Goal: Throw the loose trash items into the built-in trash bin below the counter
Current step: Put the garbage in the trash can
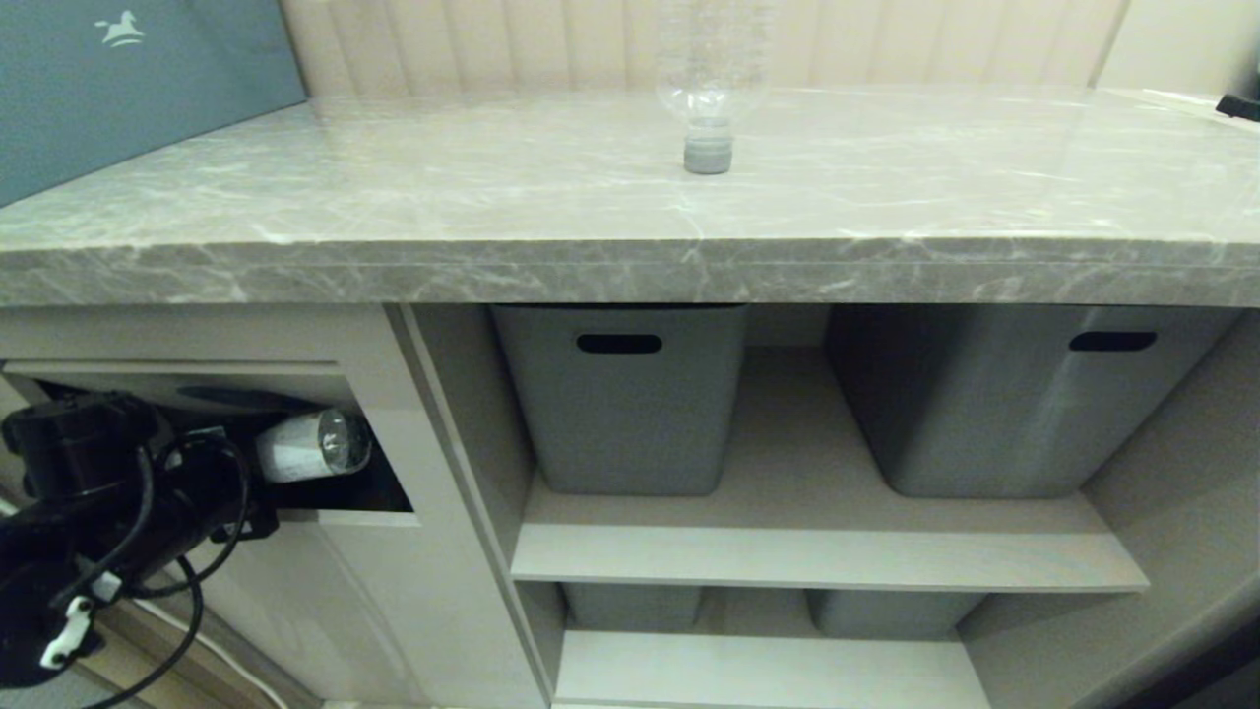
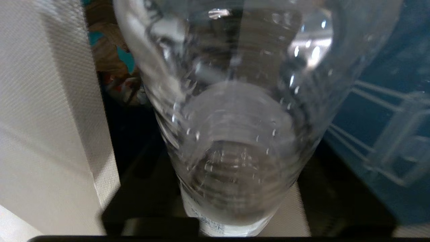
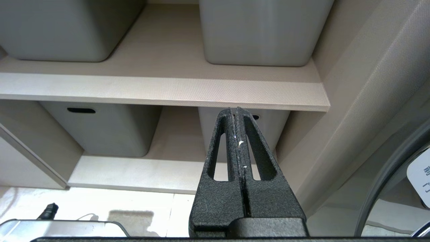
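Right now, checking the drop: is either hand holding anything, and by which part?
Left hand: bottle by its labelled part, in the bin mouth; gripped or loose, cannot tell. Right hand: nothing.

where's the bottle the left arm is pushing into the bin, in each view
Head view: lower left, the bottle pokes bottom-out from the dark opening of the built-in trash bin, by the left end effector.
Left wrist view: it fills the centre, seen lengthwise.
Right wrist view: not in it.
Shared landmark: the beige cabinet front beside the opening, in the head and left wrist views.
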Robot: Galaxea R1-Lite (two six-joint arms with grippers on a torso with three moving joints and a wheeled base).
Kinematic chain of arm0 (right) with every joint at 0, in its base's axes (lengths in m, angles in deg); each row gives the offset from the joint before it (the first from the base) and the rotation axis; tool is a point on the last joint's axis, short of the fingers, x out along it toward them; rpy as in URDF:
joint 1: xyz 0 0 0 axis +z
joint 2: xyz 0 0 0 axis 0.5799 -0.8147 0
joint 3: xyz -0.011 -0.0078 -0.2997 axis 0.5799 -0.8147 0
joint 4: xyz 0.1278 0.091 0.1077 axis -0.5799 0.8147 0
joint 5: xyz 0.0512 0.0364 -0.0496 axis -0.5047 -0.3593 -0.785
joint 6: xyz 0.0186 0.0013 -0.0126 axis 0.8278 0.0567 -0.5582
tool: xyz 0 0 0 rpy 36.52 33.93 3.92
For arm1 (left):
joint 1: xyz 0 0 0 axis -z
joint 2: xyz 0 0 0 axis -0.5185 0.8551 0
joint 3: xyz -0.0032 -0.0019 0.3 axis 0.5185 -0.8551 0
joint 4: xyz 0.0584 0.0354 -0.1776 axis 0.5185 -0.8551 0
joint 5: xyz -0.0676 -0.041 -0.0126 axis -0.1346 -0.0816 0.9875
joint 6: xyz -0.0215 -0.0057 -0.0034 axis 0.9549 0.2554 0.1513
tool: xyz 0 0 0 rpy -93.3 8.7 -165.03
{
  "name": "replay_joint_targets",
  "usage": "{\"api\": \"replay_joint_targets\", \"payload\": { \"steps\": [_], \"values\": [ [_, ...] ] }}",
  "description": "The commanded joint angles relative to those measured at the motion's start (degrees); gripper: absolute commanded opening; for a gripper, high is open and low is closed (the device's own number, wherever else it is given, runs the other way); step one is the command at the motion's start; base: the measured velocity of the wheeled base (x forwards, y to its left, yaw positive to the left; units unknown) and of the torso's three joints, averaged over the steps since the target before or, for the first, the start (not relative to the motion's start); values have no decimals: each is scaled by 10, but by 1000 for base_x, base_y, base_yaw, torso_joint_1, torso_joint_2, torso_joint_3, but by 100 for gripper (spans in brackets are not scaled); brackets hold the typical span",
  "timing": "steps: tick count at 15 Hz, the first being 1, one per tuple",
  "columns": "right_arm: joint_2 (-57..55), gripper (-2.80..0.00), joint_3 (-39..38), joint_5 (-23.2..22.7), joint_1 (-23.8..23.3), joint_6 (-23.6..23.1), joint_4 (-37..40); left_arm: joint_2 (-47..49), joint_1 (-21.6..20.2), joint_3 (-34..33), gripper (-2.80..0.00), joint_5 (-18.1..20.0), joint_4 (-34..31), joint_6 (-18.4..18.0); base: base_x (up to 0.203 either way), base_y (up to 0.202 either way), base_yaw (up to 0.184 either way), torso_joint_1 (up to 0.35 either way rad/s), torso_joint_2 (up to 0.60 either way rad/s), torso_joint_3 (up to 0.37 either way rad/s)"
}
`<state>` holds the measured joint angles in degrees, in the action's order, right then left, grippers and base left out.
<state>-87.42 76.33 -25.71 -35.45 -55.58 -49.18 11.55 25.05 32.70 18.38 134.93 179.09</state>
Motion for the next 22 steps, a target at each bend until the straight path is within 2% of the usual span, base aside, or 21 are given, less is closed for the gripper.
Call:
{"api": "replay_joint_targets", "payload": {
  "steps": [1, 3, 11, 15, 16, 19, 20, 22],
  "values": [
    [1, -280, 0, 0, 0, 0, 0, 20, 8, 7, 0, 0, 4, -4, 0, 0, 0, 0, 0, 0],
    [0, -280, 0, 0, 0, 0, 0, 22, 15, 10, 0, 0, 4, -13, 0, 0, 0, 0, 0, 0],
    [0, -280, 0, 0, 0, 0, 0, 13, 19, 5, 0, -5, 2, -12, 0, 0, 0, 0, 0, 0],
    [0, -280, 0, -1, 0, 0, 0, -80, 34, -53, 0, -48, -7, -13, 0, 0, 0, 0, 0, 0],
    [0, -280, 0, -1, 0, 1, 0, -108, 38, -64, -280, -63, -19, -17, 0, 0, 0, 0, 0, 0],
    [0, -280, 0, -1, 0, 0, 0, -242, 45, -91, -280, -90, -86, -46, 0, 0, 0, 0, 0, 0],
    [0, -280, 0, -2, 0, -3, 0, -292, 50, -96, -280, -93, -120, -71, 0, 0, 0, 0, 0, 0],
    [1, -280, 0, -2, 0, 0, 0, -387, 59, -103, -280, -96, -196, -161, 0, 0, 0, 0, 0, 0]
  ]
}}
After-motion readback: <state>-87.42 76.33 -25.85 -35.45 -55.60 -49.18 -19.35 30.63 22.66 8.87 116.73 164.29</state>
